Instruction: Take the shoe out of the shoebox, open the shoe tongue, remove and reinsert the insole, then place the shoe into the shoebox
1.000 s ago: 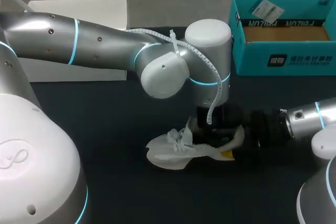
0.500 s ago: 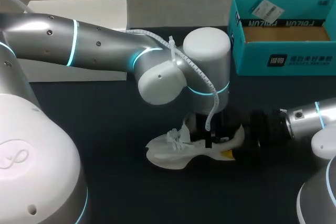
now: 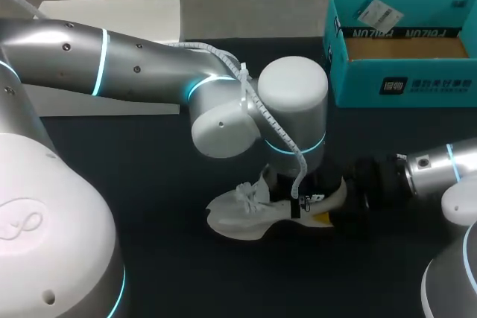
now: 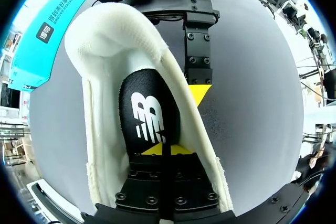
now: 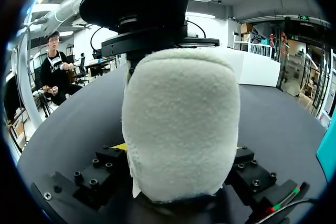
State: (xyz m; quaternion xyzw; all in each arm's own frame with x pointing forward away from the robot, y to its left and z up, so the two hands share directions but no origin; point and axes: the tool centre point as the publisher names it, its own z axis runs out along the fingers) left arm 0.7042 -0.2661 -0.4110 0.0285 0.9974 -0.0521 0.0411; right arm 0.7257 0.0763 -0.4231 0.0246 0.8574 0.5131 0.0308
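The shoe [image 3: 246,217] lies on the counter [image 3: 149,184], well apart from the shoebox [image 3: 402,83]. Your right fingers [image 5: 100,174] clamp the shoe's heel from both sides. Your left fingers [image 4: 147,182], closed together inside the shoe, rest on the insole [image 4: 149,114]; pinch its edge surely, then lift slowly, straight up.

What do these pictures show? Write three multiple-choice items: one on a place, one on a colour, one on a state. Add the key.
1. Where is the shoe? A on the floor; B on the table; C in a bag.
2. What colour is the insole? A black; B red; C teal.
3. How does the shoebox stand? A lidded; B open and upright; C tipped over.
Key: B, it lies on the dark table; A, the left wrist view shows it black; B, its open top faces up.
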